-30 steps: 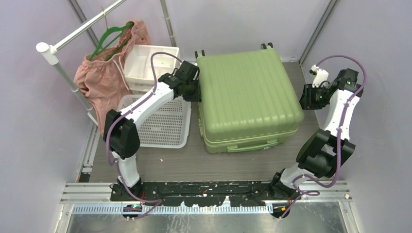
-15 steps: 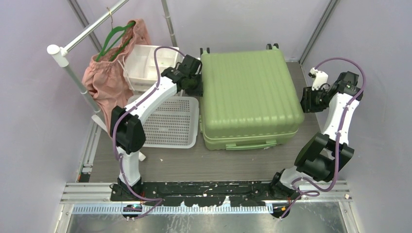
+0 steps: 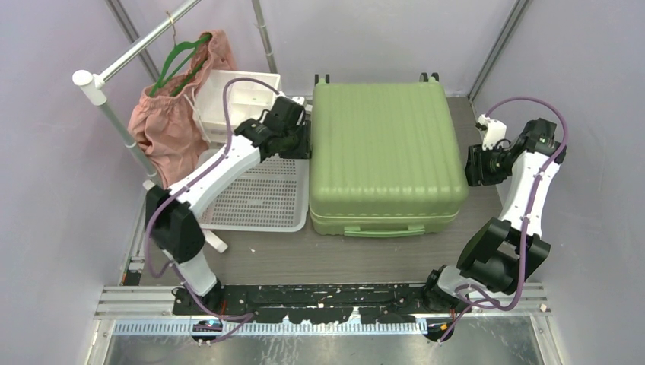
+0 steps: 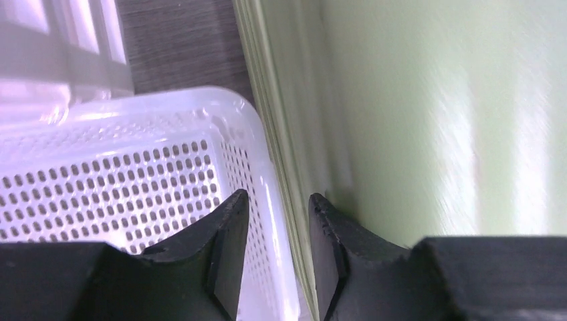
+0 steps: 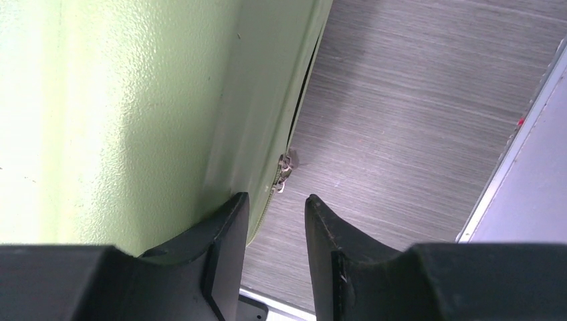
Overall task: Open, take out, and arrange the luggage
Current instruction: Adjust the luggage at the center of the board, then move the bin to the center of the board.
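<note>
Left gripper (image 4: pixel 277 200) and right gripper (image 5: pixel 275 200), both part-open and empty, flank the shut luggage (image 3: pixel 384 144); the basket (image 3: pixel 258 194) hard alongside could snag the left.

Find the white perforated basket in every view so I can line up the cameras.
Top external: the white perforated basket sits left of centre, right beside the left side of the green suitcase.
Left wrist: it fills the lower left, its rounded corner rim next to the suitcase wall.
Right wrist: not in it.
Shared landmark: the suitcase shell, seen in all three views, on the left in the right wrist view.
</note>
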Tool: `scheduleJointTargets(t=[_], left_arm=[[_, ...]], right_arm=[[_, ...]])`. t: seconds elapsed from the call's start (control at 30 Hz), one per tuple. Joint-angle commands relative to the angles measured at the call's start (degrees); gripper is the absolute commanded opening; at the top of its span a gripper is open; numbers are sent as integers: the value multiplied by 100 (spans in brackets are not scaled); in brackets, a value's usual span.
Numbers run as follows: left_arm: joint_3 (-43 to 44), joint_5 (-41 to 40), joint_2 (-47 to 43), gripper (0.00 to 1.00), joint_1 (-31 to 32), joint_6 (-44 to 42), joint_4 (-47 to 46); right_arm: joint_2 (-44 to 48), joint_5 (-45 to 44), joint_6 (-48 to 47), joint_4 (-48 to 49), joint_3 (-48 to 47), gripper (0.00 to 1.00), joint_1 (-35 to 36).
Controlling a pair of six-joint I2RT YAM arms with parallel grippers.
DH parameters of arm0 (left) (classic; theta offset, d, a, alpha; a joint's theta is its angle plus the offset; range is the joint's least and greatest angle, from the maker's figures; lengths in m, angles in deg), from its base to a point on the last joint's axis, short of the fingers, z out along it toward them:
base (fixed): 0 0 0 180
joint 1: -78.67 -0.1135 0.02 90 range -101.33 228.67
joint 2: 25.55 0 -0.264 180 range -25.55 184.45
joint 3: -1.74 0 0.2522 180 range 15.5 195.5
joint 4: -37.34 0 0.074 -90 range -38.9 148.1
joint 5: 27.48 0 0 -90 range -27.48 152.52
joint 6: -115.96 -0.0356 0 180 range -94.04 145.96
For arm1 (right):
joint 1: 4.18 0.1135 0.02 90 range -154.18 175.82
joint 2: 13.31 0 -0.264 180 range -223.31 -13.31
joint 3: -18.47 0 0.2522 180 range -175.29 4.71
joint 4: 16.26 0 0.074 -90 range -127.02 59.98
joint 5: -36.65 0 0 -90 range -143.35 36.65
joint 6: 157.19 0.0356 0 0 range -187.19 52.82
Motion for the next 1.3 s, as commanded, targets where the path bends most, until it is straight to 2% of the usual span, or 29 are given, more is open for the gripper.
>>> scheduleJointTargets(t=[0.0,0.23,0.4,0.57,0.67,0.8,1.0,1.27], left_arm=[[-429,64,-1010,43,292,-155,-504],[-1776,-759,-2018,56,253,-342,-13],[-2423,-776,-2530,62,61,-466,97],[-2725,178,-2691,65,0,-712,10],[-2818,965,-2739,66,-8,-610,-50],[-3154,1636,-3001,67,8,-339,-339],[-4043,1728,-3383,69,31,157,-1098],[-4451,1795,-3283,69,250,433,-1755]], right_arm=[[370,777,217,-1097,22,44,325],[479,587,458,-932,-59,45,325],[524,582,556,-865,-53,46,325],[527,626,605,-848,15,46,325],[541,620,602,-841,59,47,325],[573,616,602,-817,137,47,325],[557,676,698,-727,207,47,325],[516,727,779,-634,337,47,325]])
